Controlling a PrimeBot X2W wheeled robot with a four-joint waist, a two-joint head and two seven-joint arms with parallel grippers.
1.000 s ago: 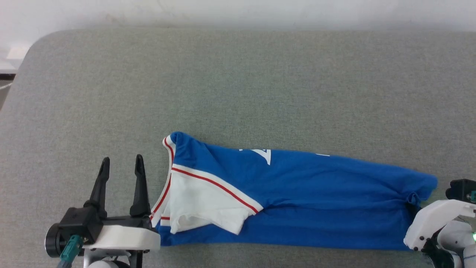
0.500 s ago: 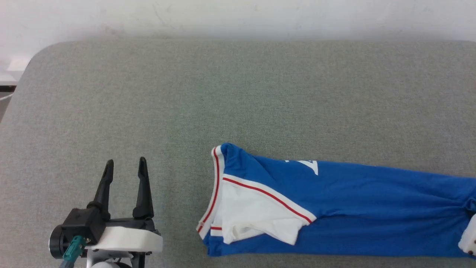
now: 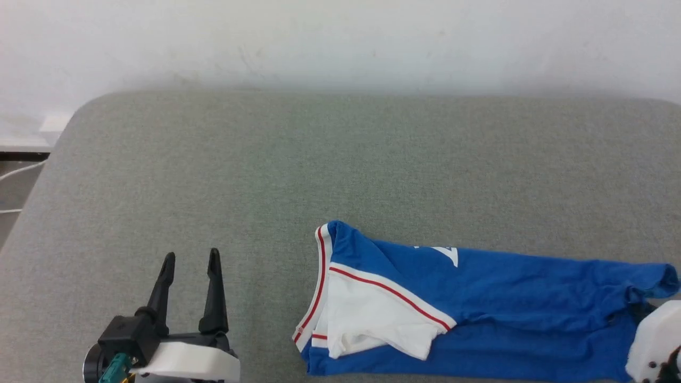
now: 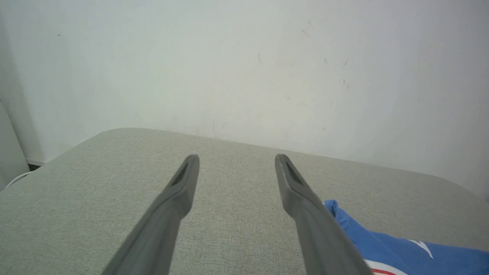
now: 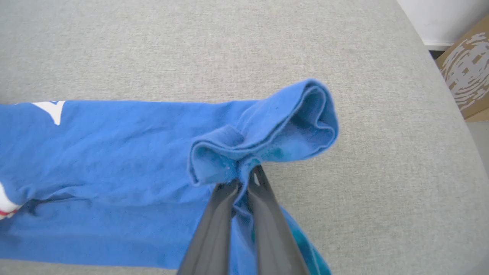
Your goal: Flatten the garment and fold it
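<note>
The royal-blue garment (image 3: 479, 303) lies as a long folded strip on the grey surface, its white sleeve with red trim on top near the left end and a bit of white print showing. In the right wrist view my right gripper (image 5: 244, 179) is shut on the bunched hem of the garment (image 5: 263, 141), which curls up above the fingertips. The right arm's pale housing (image 3: 652, 340) sits at the strip's right end. My left gripper (image 3: 191, 260) stands open over bare surface, well left of the collar; the left wrist view shows nothing between its fingers (image 4: 183, 187), with the garment (image 4: 382, 244) at lower right.
The grey padded table (image 3: 266, 159) has rounded corners and stands against a white wall (image 3: 340, 42). A cardboard box (image 5: 468, 72) stands beyond the table's right edge. White cables (image 3: 16, 173) hang off the left side.
The garment has been dragged to the right, away from the left gripper, with its hem end now bunched and lifted. The head camera has tilted up, showing more wall.
</note>
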